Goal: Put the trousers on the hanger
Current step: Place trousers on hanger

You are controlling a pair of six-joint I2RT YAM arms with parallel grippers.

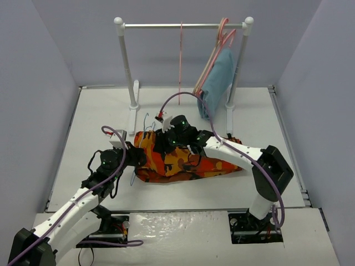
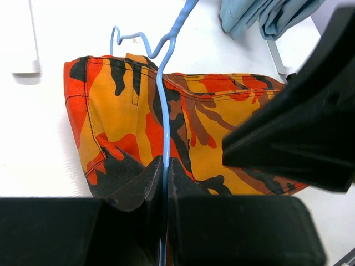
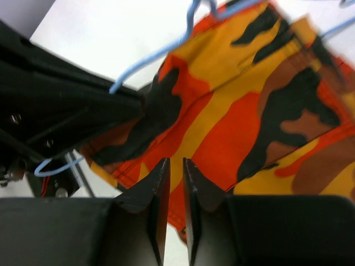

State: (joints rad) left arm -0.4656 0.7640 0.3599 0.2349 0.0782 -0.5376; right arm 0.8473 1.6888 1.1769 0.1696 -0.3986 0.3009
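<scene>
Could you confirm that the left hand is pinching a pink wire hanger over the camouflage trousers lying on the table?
Not quite: the left wrist view shows the left hand pinching a light-blue wire hanger, not a pink one; it does lie over the camouflage trousers on the table.

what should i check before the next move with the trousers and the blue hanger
1. left gripper shut on the hanger wire: ok
2. right gripper gripping the trousers: cannot tell, its jaws stand nearly together at the fabric edge
3. trousers draped over the hanger: not ok, they lie folded on the table with the wire across them
4. room between the two grippers: not ok, they crowd close together
</scene>
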